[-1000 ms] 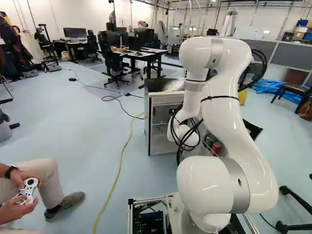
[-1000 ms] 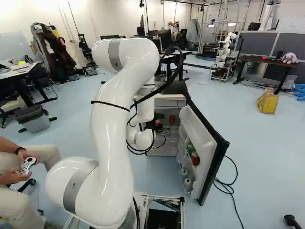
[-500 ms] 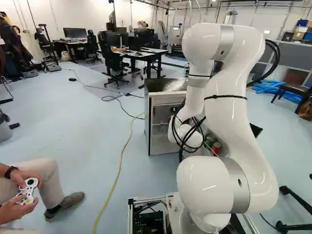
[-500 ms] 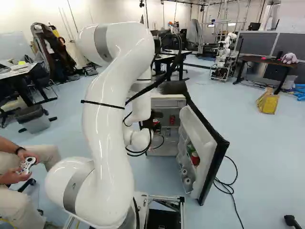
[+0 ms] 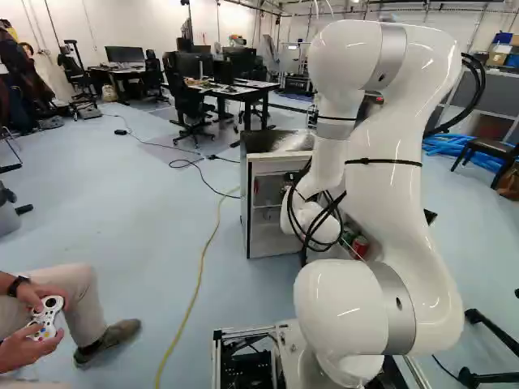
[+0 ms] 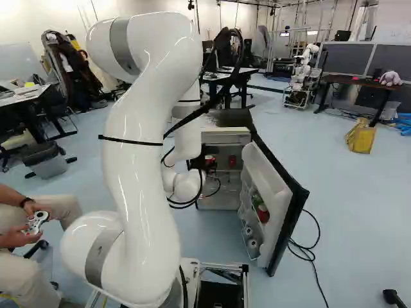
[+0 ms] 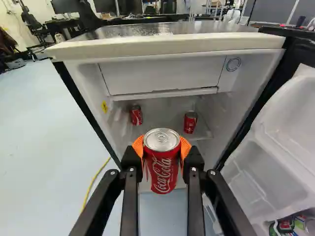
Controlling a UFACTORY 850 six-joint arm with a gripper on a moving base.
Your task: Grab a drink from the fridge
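The room is bounded by white walls [image 5: 146,23] and floored in smooth, pale blue [image 5: 122,203]. Grey partitions [image 6: 343,58] are seen at the far right of the right base view, and black-legged desks [image 5: 247,91] are placed farther back. The white arm [image 5: 389,194] is raised from the foot of both base views and reached toward the fridge [image 7: 167,45], which is stood on the floor and topped by a dark, glossy surface with a pale front edge. Its door [image 6: 264,170] is swung open, with drinks [image 6: 262,212] carried in the door's racks. Another robot [image 6: 302,74] is seen farther off, and a yellow bag [image 6: 361,136] is set on the floor beyond the door. A yellow cable [image 5: 199,284] is laid along the floor near the fridge.

The gripper [image 6: 207,160] is closed on a red drink can [image 7: 162,167], which is pinched from both sides by the orange pads [image 7: 185,149] and seen against the fridge's opening. The can is held about upright: its silver lid is turned up, its base down, and its long axis is kept near vertical. Two more red cans [image 7: 136,114] [image 7: 190,122] are stood upright inside, well apart.
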